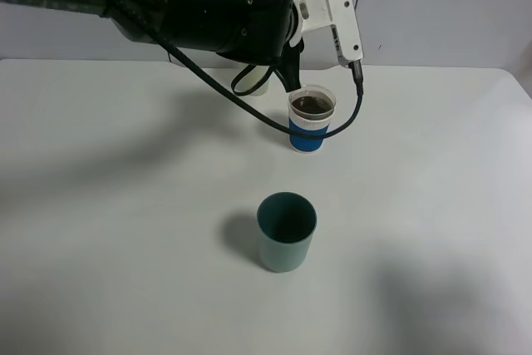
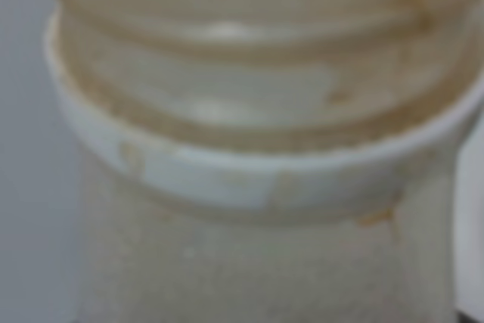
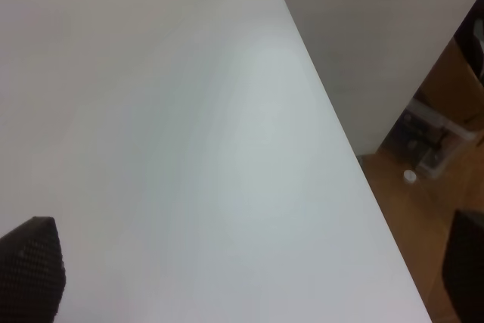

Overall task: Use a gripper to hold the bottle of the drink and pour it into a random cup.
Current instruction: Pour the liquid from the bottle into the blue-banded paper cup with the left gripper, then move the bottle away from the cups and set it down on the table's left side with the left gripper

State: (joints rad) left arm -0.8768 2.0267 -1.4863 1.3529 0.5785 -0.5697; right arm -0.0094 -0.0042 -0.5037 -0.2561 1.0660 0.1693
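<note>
Surface: plain white table (image 1: 125, 205) against a pale wall; in the right wrist view, wood floor shows past the table edge.
Left arm: thick black robot arm w/ black cables reaches in from the upper left of the high view, across the middle, ending in a white blocky gripper (image 1: 328, 18) held above the far cup.
Left jaws: closed on the bottle; the wrist cam is filled by it, very close and blurred.
Bottle: small clear plastic bottle of the drink (image 2: 257, 149), seen as a wide ribbed neck w/ a white ring and brown stains. In the high view it's mostly hidden by the arm; a dark gripper fingertip pokes down at the cup's rim.
Task cup: clear plastic cup w/ blue sleeve and white band (image 1: 310, 122), upright, just below the gripper, dark brown liquid inside.
Other cups: dark teal cup (image 1: 286, 231) upright nearer the camera, well apart from the blue one; a pale cup (image 1: 259, 85) barely visible behind the arm.
Right gripper: only two dark fingertips (image 3: 30, 270) show at the frame edges, spread wide, holding nothing, over bare table.
</note>
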